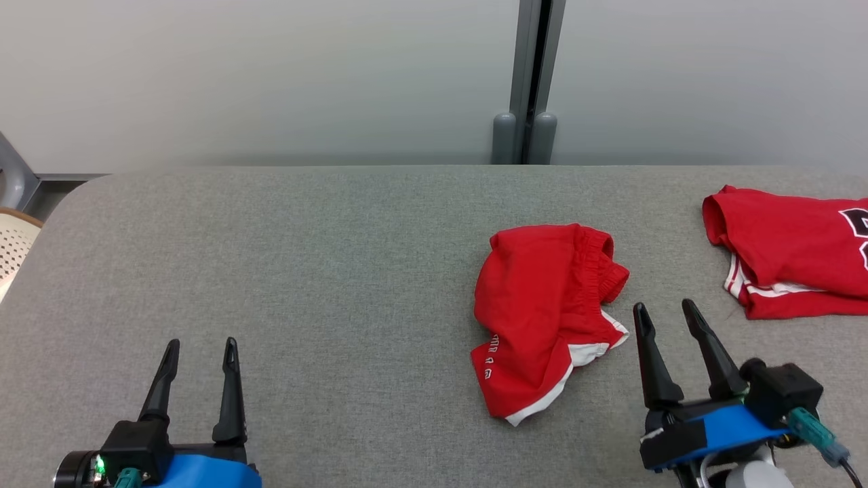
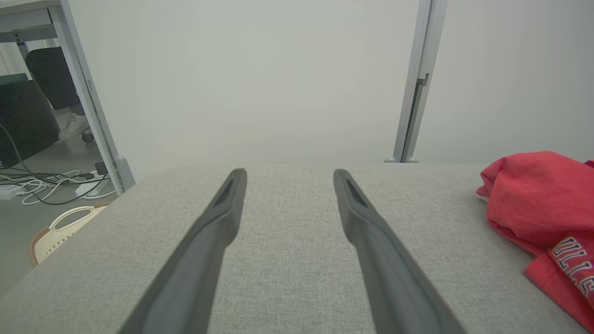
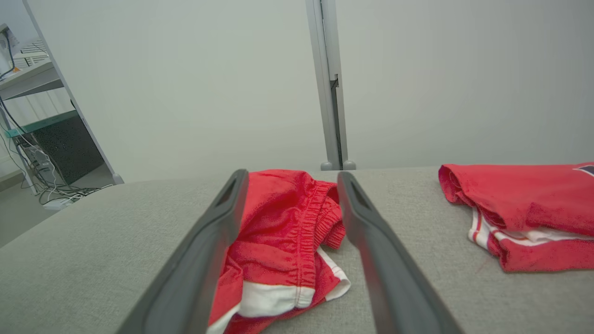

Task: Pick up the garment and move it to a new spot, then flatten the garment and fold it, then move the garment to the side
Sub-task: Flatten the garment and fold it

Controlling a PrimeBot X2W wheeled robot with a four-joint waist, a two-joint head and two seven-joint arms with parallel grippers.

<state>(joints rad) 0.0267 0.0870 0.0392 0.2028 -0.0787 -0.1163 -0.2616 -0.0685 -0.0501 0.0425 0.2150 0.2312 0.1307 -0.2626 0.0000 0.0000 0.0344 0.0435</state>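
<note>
The crumpled red shorts (image 2: 533,199) carry outlined letters reading "ULLS", cut off at the left wrist view's edge. The dark marking on the red jersey (image 1: 793,251) is too cropped to read.

grey table (image 1: 305,271), cream basket (image 1: 13,244), floor cables (image 2: 41,185)

Grey fabric-covered table (image 1: 271,271), rounded corners at far side. Red shorts (image 1: 536,305), white trim, lie crumpled right of centre, about 3 o'clock; elastic waistband points toward 1 o'clock. Second red garment (image 1: 786,257), white stripes, dark lettering, lies out at 2 o'clock, apart from shorts, cut by frame edge.
</note>
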